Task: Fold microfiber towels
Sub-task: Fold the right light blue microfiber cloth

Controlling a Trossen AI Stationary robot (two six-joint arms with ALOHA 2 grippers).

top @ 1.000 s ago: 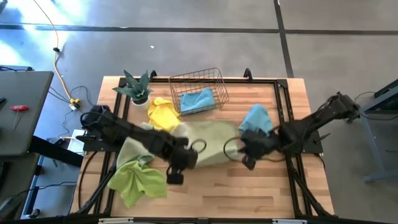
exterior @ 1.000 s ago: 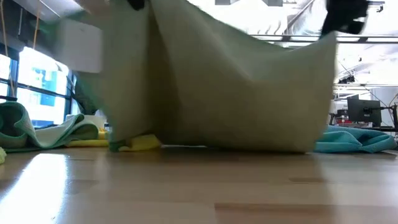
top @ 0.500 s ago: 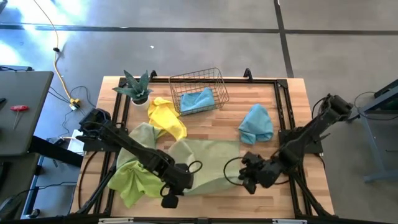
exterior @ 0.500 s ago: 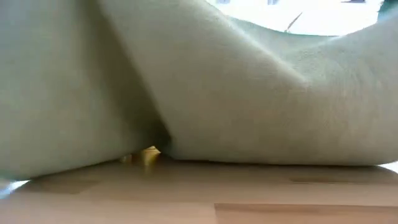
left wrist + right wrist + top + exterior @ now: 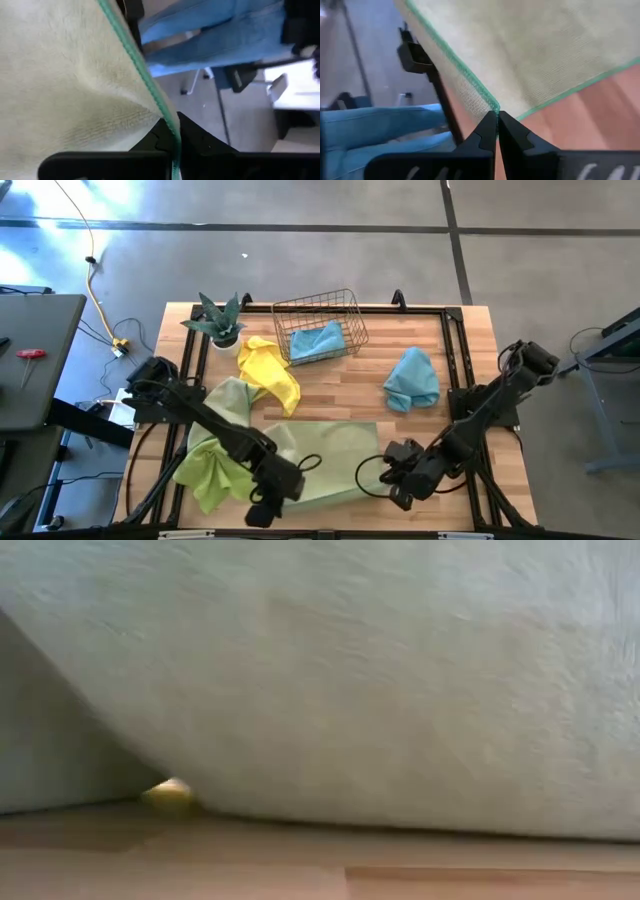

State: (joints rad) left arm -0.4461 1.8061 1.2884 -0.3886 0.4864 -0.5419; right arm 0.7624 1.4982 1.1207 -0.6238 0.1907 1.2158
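Across the lower middle of the overhead frame, the pale sage towel (image 5: 325, 455) lay spread on the wooden table (image 5: 400, 340), its near edge held at both corners. The left gripper (image 5: 285, 480) was pinched shut on the towel's lower-left corner and the right gripper (image 5: 395, 480) on its lower-right corner; each wrist picture showed dark fingers (image 5: 167, 140) (image 5: 495, 130) closed tight on the green-stitched hem. In the table-level picture the same cloth (image 5: 380, 680) filled nearly the whole frame, with only a strip of wood beneath it and a scrap of yellow at lower left.

At the left of the table a lime green towel (image 5: 215, 470) lay crumpled, partly under the left arm. A yellow towel (image 5: 268, 368) sat bunched at upper left of centre, just below a green spiky potted plant (image 5: 218, 320). A wire basket (image 5: 345, 315) at the top centre held a light blue towel (image 5: 318, 340), and another light blue towel (image 5: 412, 378) lay bunched toward the right. A black frame ran around the tabletop.

The table stood on a grey concrete floor (image 5: 300, 260), with a yellow cable (image 5: 95, 290) trailing at upper left and a grey side table (image 5: 35, 360) at the left edge. Something blue, too blurred to tell, showed beyond the fingers in both wrist views.
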